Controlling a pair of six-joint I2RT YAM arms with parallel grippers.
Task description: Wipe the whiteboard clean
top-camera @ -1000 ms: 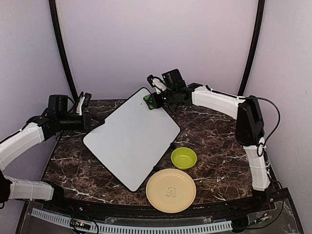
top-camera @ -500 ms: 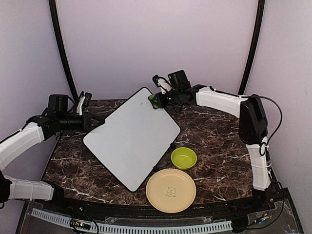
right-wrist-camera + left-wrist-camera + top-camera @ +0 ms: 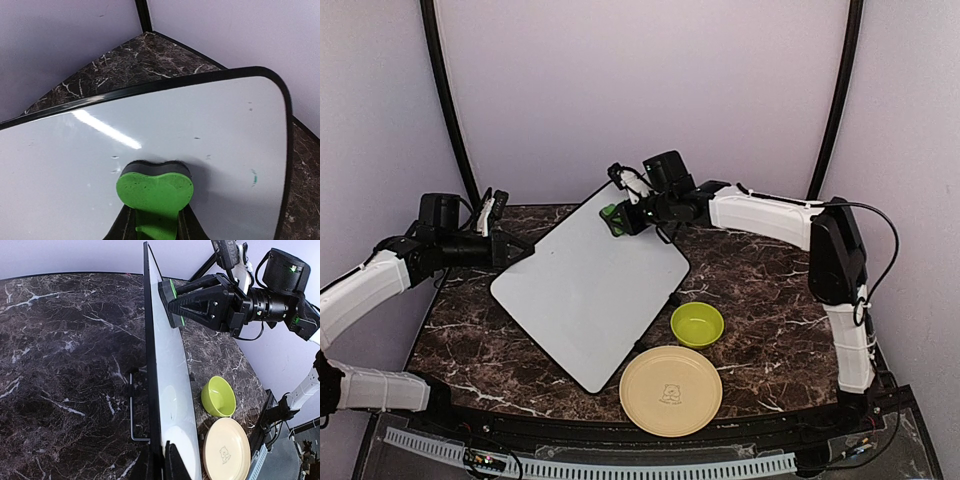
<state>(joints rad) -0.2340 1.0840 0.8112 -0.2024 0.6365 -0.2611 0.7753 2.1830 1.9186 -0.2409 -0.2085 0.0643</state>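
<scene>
The black-rimmed whiteboard [image 3: 590, 285] tilts above the tabletop [image 3: 760, 270], nearly clean, with perhaps a faint teal speck near one edge.

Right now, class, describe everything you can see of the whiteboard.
The whiteboard is large and glossy white, with a thin black rim and rounded corners. It is held tilted, its rim pinched by the left gripper. The right gripper presses a green eraser on its far end. Only faint specks and a teal mark show.

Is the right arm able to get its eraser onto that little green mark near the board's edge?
Probably yes: the eraser rests on the whiteboard, and only bare board lies between it and the mark.
</scene>
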